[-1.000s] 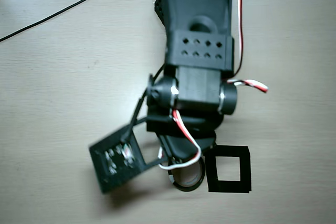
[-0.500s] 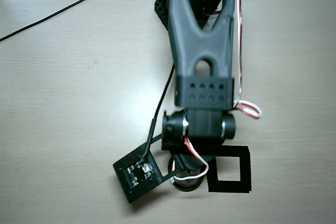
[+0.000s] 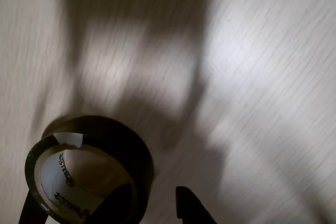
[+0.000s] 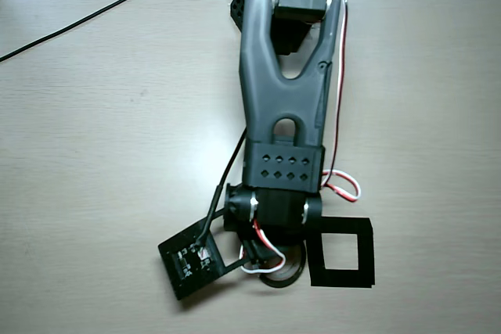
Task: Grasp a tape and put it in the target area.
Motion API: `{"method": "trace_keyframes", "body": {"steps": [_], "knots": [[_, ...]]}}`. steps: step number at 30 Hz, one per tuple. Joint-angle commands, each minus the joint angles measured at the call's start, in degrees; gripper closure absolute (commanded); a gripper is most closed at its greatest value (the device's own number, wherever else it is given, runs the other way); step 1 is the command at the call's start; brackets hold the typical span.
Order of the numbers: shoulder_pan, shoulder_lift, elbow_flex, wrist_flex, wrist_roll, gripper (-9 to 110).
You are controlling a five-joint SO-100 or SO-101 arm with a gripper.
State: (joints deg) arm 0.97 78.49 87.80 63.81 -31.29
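Note:
A black tape roll (image 3: 89,177) with a white printed core fills the lower left of the wrist view. It is sharp while the table behind it is blurred. My gripper (image 3: 105,205) has one dark finger (image 3: 27,213) at the roll's left side and the other finger (image 3: 190,208) just right of it, not yet shut on the roll. In the overhead view the tape (image 4: 286,274) peeks out from under the gripper (image 4: 274,265). It lies just left of the target area, a black square outline (image 4: 317,256) on the table.
The light wooden table (image 4: 94,154) lies all around. The dark arm (image 4: 286,99) reaches down from the top edge. The wrist camera board (image 4: 194,260) sticks out to the left of the gripper. A black cable (image 4: 94,13) crosses the top left corner.

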Motion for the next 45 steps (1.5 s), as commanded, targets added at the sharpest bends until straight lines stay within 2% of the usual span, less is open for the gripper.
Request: {"method": "trace_keyframes", "body": {"steps": [1, 16, 26, 31, 38, 45], "knots": [[0.5, -0.4, -1.9, -0.4, -0.3, 92], [-1.6, -1.0, -9.8, 4.1, 0.1, 91], [-1.7, -7.5, -12.8, 4.3, -0.5, 94], [-1.6, -8.0, -13.1, 4.3, -1.1, 101], [-2.6, -1.7, -12.1, 7.2, -1.6, 101], [-8.0, 7.6, -11.8, 12.2, -2.3, 101]]}}
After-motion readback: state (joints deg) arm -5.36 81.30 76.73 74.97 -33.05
